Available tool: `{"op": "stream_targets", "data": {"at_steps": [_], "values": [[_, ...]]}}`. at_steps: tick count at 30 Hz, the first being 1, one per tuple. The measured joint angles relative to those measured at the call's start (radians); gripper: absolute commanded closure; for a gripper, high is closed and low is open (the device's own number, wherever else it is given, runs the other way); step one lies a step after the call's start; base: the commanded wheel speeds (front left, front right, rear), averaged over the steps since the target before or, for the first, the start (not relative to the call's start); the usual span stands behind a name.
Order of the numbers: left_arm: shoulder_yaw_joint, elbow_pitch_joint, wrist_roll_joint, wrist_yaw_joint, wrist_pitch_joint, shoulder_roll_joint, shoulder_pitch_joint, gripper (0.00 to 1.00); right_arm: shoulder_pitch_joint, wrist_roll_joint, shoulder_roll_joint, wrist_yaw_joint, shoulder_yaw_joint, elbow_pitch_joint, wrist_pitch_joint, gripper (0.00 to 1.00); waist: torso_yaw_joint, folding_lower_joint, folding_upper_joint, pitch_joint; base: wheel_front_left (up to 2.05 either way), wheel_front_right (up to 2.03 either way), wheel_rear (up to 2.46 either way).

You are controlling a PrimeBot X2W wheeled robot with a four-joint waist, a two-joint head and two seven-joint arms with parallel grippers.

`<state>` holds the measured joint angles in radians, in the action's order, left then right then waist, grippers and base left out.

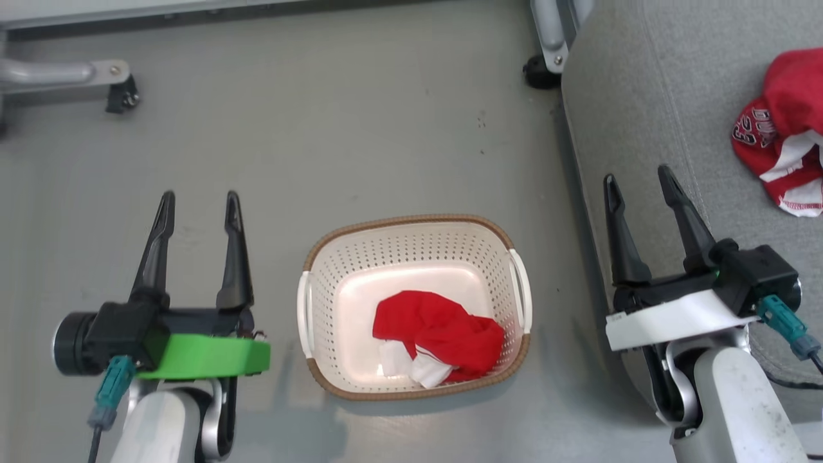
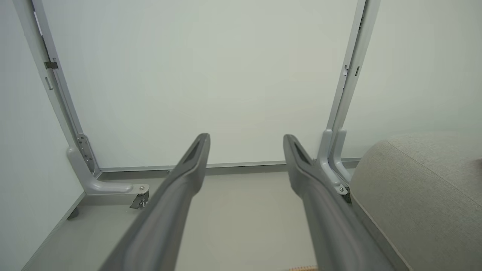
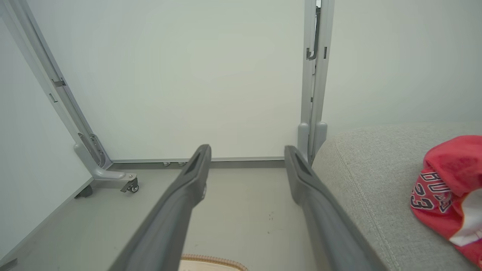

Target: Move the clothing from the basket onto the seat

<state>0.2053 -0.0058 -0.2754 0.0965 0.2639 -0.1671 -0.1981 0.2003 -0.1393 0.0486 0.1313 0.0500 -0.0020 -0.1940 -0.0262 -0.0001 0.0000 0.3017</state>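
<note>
Overhead, we see clothing in the basket; right wrist view: lettered garment on the seat. Left gripper and right gripper gape empty.

Grey floor below jaws. Pale wall ahead of jaws. Castored grey frame at wall foot.

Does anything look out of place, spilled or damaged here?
Nothing stands out. The basket sits upright on the floor with one crumpled red-and-white garment inside; a red jersey lies bunched on the grey seat. The left gripper and right gripper are open and empty.
</note>
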Motion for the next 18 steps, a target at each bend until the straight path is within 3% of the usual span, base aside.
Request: {"op": "stream_targets", "data": {"at_steps": [7,18], "values": [[-0.071,0.014,0.035,-0.037,0.000,0.031,0.101,0.00,-0.072,-0.003,0.000,0.000,0.009,-0.011,0.027,0.00,0.027,0.0000,0.0000,-0.069,0.00,0.00,0.00],[-0.087,0.059,0.077,-0.086,0.000,0.064,0.203,0.00,-0.173,-0.016,0.000,0.000,0.018,-0.020,0.057,0.00,0.033,0.0000,0.0000,-0.165,0.00,0.00,0.00]]}}
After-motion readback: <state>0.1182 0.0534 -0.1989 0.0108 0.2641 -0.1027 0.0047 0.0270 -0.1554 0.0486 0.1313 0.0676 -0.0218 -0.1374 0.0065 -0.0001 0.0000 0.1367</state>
